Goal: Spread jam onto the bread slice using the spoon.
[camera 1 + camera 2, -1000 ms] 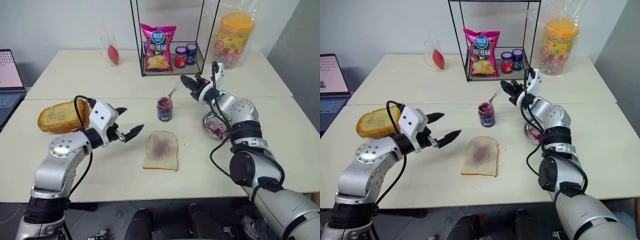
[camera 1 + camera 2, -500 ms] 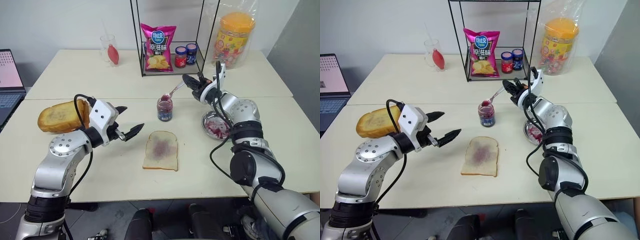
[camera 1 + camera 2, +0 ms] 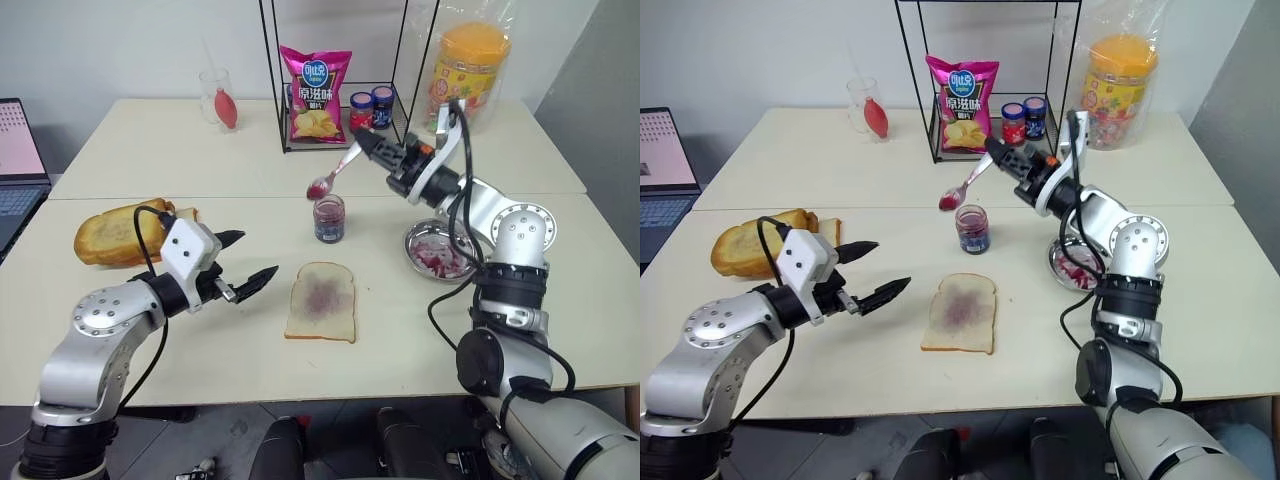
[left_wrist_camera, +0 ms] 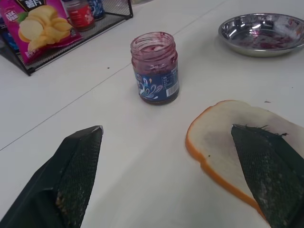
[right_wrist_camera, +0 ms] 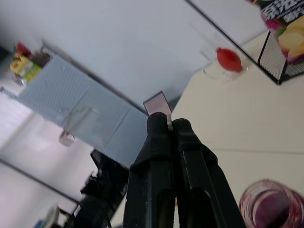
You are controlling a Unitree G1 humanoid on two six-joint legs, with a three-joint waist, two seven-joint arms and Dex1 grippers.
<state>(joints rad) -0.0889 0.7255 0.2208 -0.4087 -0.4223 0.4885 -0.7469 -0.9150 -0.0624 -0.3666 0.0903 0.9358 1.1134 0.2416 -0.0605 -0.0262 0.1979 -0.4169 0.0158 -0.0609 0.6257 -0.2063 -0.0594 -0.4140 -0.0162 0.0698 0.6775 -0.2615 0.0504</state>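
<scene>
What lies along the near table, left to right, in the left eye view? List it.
Toast pile → left gripper → bread slice → metal dish.

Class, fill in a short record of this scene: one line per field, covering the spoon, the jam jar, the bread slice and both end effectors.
spoon: held in the air above the jar, bowl loaded with jam
jam jar: open, upright on the table
bread slice: flat, faint purple smear at centre
right end effector: shut on the spoon handle
left end effector: open, empty, beside the bread

Spoon (image 3: 334,172) now lifted from jar (image 3: 329,217)
</scene>
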